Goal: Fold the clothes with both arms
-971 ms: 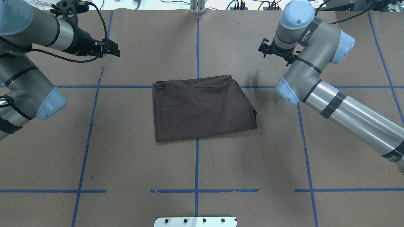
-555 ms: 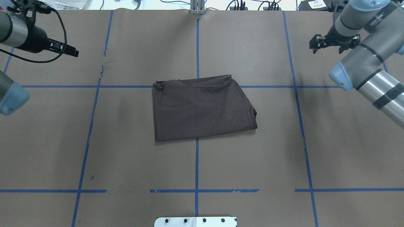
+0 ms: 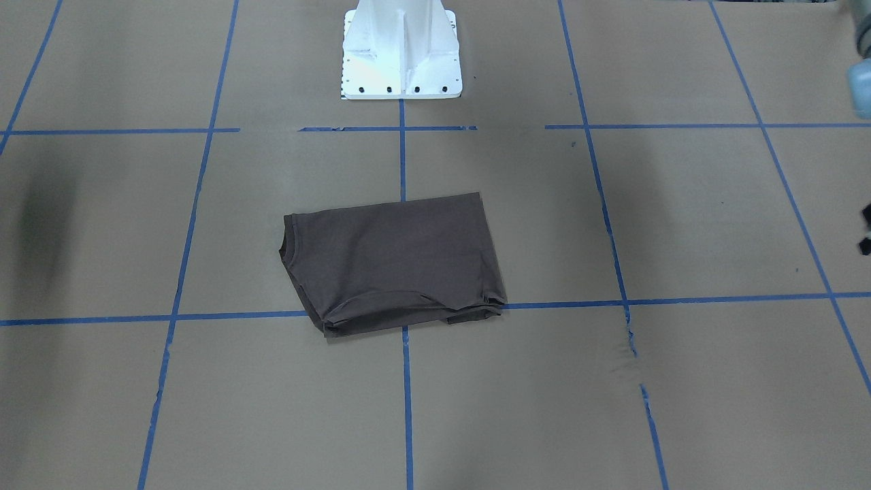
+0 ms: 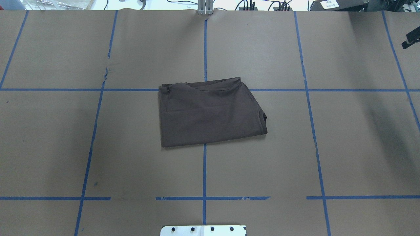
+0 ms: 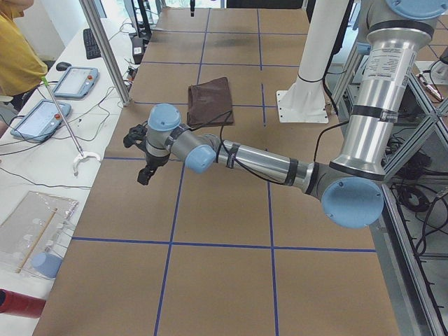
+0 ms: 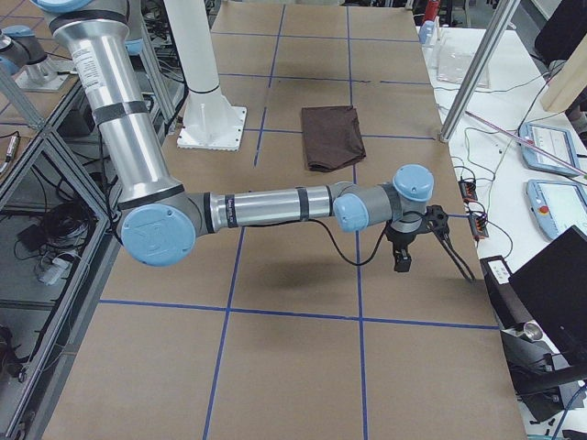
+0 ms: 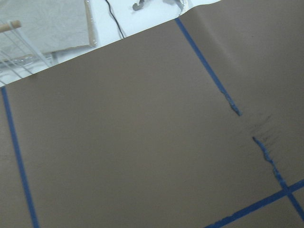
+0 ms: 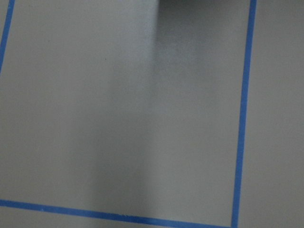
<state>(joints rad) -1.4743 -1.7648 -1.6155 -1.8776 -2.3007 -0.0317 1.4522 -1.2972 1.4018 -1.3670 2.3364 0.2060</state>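
The dark grey-brown T-shirt (image 4: 210, 113) lies folded into a compact rectangle at the middle of the table, its collar edge toward the overhead view's right (image 3: 391, 262). Nothing touches it. My left arm (image 5: 259, 161) stretches out over the table's left end, its gripper (image 5: 144, 173) hanging above bare paper far from the shirt. My right arm (image 6: 266, 206) reaches the opposite way, its gripper (image 6: 402, 262) near the right table end. Only a black sliver of the right gripper (image 4: 410, 40) shows overhead. Both grippers are open. The right wrist view shows only paper and tape; the left also shows part of the side desk.
Brown paper with blue tape lines (image 4: 204, 170) covers the table. The white pedestal base (image 3: 401, 51) stands at the robot's side. A torn tape spot (image 4: 106, 70) lies at back left. A person (image 5: 17, 49) and tablets (image 5: 36, 119) are at a side desk.
Both arms have swung outward, away from the shirt, and have almost left the overhead view. The folded shirt has not moved.
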